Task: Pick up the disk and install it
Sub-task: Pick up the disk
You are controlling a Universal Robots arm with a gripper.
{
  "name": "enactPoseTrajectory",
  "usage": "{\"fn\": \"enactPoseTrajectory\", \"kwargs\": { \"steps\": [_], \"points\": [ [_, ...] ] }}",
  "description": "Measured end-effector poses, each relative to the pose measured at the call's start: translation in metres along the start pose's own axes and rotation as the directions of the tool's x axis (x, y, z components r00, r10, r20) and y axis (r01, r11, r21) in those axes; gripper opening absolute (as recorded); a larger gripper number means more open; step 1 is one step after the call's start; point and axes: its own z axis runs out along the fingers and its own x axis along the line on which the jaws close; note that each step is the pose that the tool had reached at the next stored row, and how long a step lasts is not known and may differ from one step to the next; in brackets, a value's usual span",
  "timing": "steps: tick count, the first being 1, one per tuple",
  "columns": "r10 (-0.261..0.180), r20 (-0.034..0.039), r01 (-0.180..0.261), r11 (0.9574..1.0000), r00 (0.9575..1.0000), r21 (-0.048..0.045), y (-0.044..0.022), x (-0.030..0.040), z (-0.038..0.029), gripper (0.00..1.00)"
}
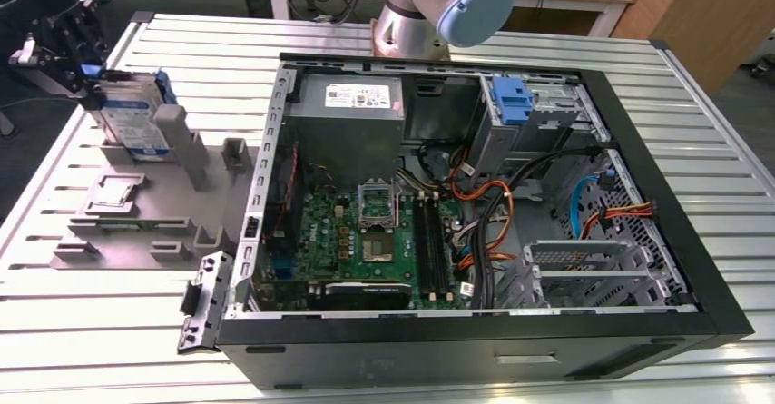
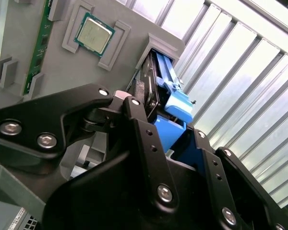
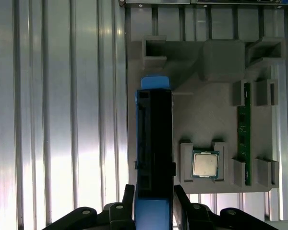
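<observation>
Disk [image 3: 153, 143] stands on edge in a slot at the side of the grey fixture [image 3: 206, 115], on the slatted table [image 3: 62, 120] beside the open computer case [image 1: 460, 345]; it is not yet in the case. Gripper [image 3: 153, 205] straddles the disk's blue-railed end, one finger against each face. In both wrist views no gap shows, so it reads as clamped on the disk.

Risks, as judged:
- The hold is at one end only and partly on plastic rail, so the long body could pivot or slip between the fingers once free of the slot.
- A pull out of line with the slot walls could jam the disk or drag the fixture, disturbing the processor chip [image 3: 205, 164] and memory stick [image 3: 243, 134] seated nearby.
- Cables [image 1: 496, 213] crowd the case interior, and a tilted disk could snag them.
</observation>
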Motion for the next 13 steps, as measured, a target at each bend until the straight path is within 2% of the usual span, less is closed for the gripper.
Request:
{"fn": "enactPoseTrajectory", "kwargs": {
  "steps": [4, 5, 6, 13],
  "points": [
    [0.0, 0.0, 0.0, 1.0, 1.0, 0.0001, 0.0001, 0.0, 0.0, 0.45],
    [0.0, -0.0001, 0.0, 1.0, 1.0, 0.0001, 0.0001, 0.0, 0.0, 0.43],
    [0.0, 0.0, 0.0, 1.0, 1.0, 0.0, 0.0001, 0.0, 0.0, 0.37],
    [0.0, 0.0, 0.0, 1.0, 1.0, 0.0, 0.0003, 0.0, 0.0, 0.37]
  ]
}}
